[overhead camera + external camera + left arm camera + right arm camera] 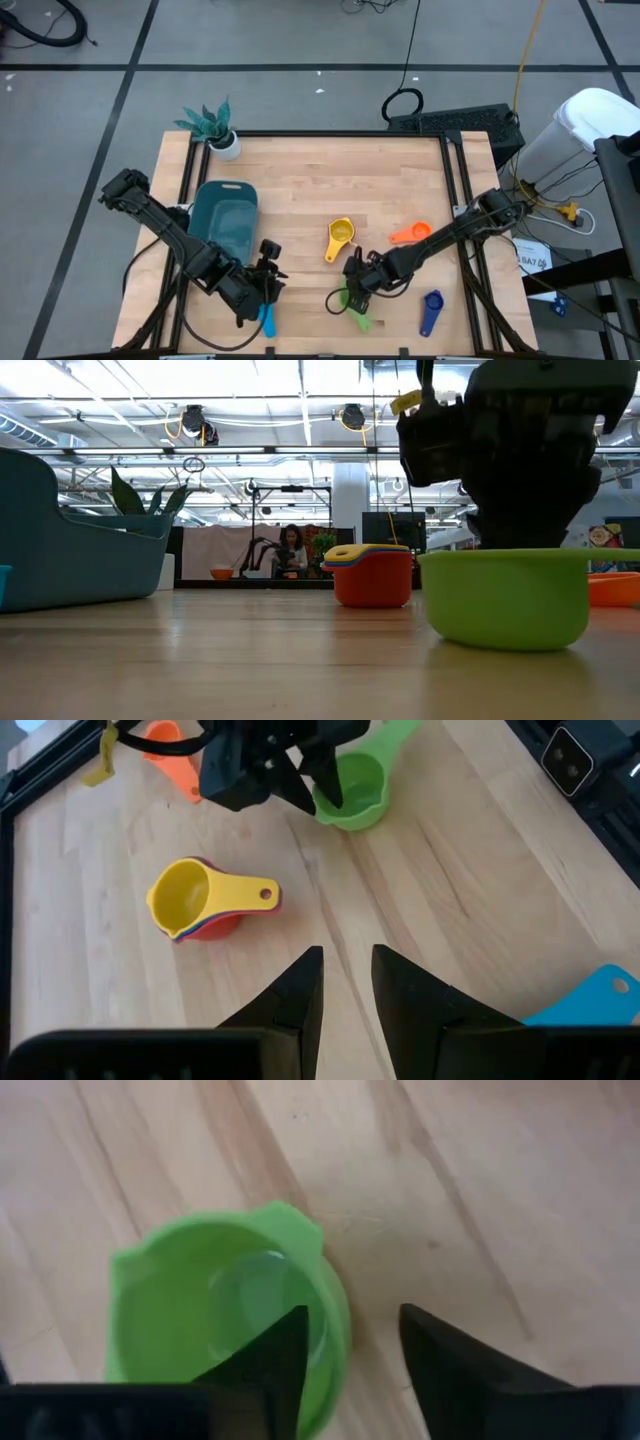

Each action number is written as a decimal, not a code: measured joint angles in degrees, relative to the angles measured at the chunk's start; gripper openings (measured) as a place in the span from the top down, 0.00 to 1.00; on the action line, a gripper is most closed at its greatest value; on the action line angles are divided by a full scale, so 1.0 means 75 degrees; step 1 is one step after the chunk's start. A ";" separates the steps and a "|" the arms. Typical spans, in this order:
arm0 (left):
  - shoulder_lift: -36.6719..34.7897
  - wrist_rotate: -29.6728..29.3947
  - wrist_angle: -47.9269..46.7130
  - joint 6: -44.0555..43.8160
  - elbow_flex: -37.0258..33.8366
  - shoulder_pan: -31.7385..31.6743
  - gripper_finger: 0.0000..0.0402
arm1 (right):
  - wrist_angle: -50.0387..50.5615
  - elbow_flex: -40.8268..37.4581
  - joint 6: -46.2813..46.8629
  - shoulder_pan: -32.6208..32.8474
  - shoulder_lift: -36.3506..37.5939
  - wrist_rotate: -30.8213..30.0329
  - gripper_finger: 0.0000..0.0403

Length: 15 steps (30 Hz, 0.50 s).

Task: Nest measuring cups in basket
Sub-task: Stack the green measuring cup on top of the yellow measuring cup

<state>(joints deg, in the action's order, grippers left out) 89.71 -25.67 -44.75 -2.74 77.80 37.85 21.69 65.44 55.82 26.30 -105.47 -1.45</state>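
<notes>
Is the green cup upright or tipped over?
Upright: the green cup sits flat on the table, its empty bowl facing up, the right gripper straddling its rim.

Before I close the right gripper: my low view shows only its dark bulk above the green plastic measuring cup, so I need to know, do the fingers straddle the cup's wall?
Observer: Yes. The right gripper has one finger inside the bowl of the green plastic measuring cup and the other outside its wall, with a gap there.
Operator: Is the left gripper in the way?
Observer: No. The left gripper holds nothing and sits off to the side, by the light blue plastic measuring cup.
Operator: Any cup that I cannot see?
Observer: A dark blue plastic measuring cup lies alone near the table's front edge, on the right arm's side.
</notes>
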 joint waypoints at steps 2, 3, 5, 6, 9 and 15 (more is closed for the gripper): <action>0.0000 0.0000 0.0000 -0.0052 0.0000 0.0000 0.77 | -0.0004 -0.0020 -0.0139 -0.0005 0.0000 0.0003 0.78; 0.0000 0.0000 0.0000 -0.0069 0.0000 0.0000 0.77 | -0.0003 -0.0022 -0.0247 -0.0005 0.0000 0.0007 0.85; 0.0000 0.0000 0.0000 -0.0105 0.0000 0.0000 0.77 | -0.0013 -0.0022 -0.0538 -0.0004 0.0000 0.0026 0.96; 0.0000 0.0000 0.0000 -0.0105 0.0000 0.0000 0.77 | -0.0017 -0.0022 -0.0589 0.0001 0.0000 0.0022 0.97; 0.0000 0.0000 0.0000 -0.0105 0.0000 0.0000 0.77 | -0.0029 -0.0022 -0.0727 -0.0046 0.0000 0.0028 0.99; 0.0000 0.0000 0.0000 -0.0102 0.0000 0.0000 0.77 | -0.0101 -0.0022 -0.0785 -0.0145 0.0334 -0.0183 1.00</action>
<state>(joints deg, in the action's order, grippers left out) 89.71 -25.67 -44.75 -3.51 77.80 37.85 20.93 65.28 49.92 25.21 -102.96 -2.82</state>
